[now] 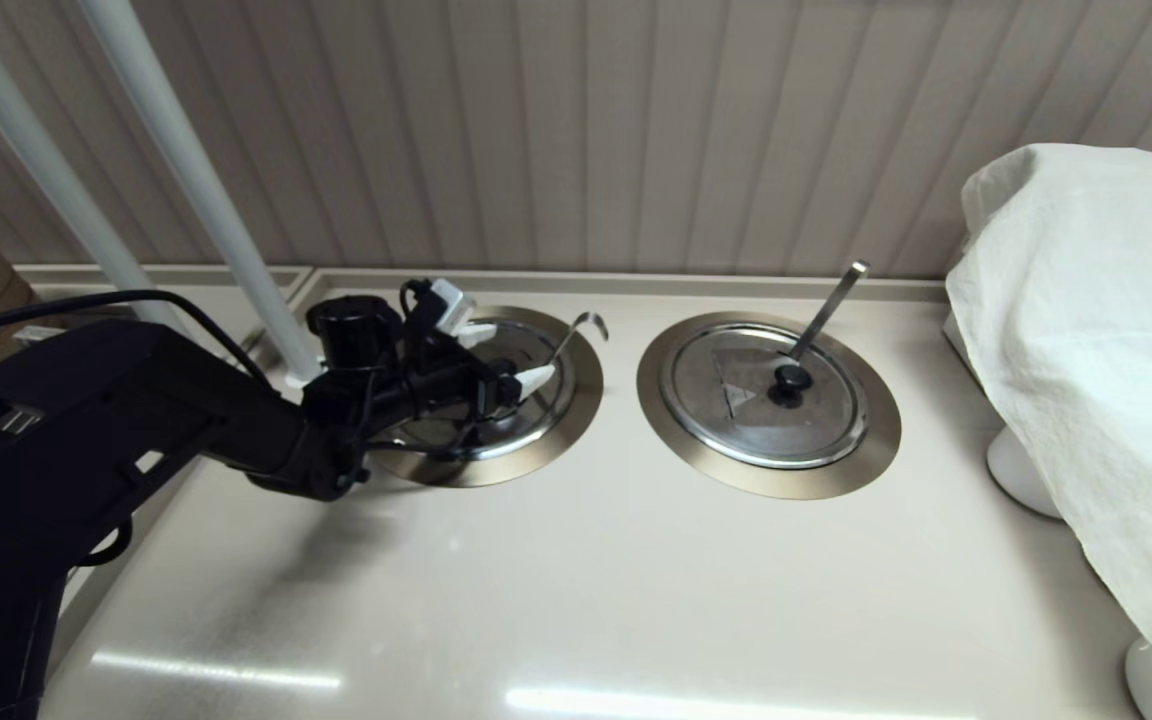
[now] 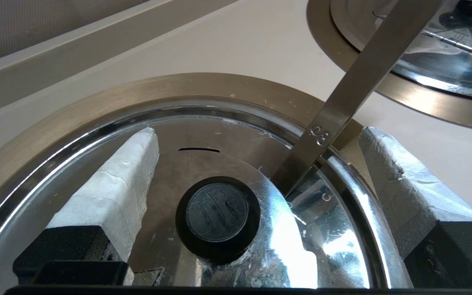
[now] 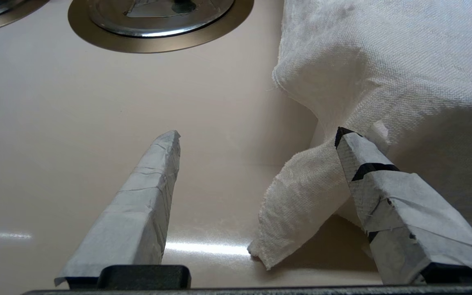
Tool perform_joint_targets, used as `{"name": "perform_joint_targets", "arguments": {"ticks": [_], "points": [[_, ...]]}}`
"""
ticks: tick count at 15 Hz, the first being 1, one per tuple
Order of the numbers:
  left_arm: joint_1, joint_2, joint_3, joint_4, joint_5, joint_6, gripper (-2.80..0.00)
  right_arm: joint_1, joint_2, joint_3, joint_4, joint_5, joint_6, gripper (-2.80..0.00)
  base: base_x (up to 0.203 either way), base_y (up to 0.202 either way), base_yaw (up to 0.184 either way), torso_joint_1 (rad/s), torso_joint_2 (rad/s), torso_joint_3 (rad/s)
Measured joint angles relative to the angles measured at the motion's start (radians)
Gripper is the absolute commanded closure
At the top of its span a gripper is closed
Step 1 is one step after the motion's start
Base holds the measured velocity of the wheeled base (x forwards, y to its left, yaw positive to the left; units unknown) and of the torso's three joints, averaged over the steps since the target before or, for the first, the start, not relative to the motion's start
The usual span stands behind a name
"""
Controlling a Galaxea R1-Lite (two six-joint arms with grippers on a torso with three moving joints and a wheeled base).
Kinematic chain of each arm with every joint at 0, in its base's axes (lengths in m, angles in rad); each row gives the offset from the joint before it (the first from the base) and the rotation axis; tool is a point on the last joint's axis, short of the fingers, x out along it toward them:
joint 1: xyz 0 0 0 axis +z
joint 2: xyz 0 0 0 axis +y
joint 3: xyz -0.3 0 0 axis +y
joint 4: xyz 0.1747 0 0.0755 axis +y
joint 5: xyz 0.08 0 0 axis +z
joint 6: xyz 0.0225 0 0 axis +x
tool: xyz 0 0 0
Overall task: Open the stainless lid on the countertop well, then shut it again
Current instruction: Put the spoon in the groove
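The stainless lid point(image 1: 536, 412) lies flat and closed on the left countertop well, inside the bronze-grey flange ring point(image 1: 581, 395). A thin hook-tipped ladle rod point(image 1: 584, 323) sticks out through its notch at the far right edge. My left gripper point(image 1: 507, 356) hovers low over this lid, open. In the left wrist view its taped fingers point(image 2: 113, 184) stand either side of the black knob point(image 2: 217, 217) without touching it, over the lid point(image 2: 203, 164) and ring point(image 2: 96, 106), with the ladle rod point(image 2: 342, 110) rising between them. My right gripper point(image 3: 258, 134) is open above bare counter, outside the head view.
The twin lid point(image 1: 726, 410) with its black knob point(image 1: 791, 381) and flat straight ladle handle point(image 1: 828, 303) sits closed to the right. A white cloth point(image 1: 1086, 350) covers something at the right edge; a corner of the cloth point(image 3: 301, 205) hangs by my right fingers. White poles point(image 1: 196, 180) rise at back left.
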Motion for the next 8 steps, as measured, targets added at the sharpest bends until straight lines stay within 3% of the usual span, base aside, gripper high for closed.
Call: {"name": "perform_joint_targets", "arguments": {"ticks": [8], "points": [[-0.011,0.099,-0.146,0.003,0.001,-0.002,-2.80,0.000,0.000,0.000,0.000,0.000,0.000,-2.80,0.000,0.000,0.000,0.000,0.00,0.000]]}}
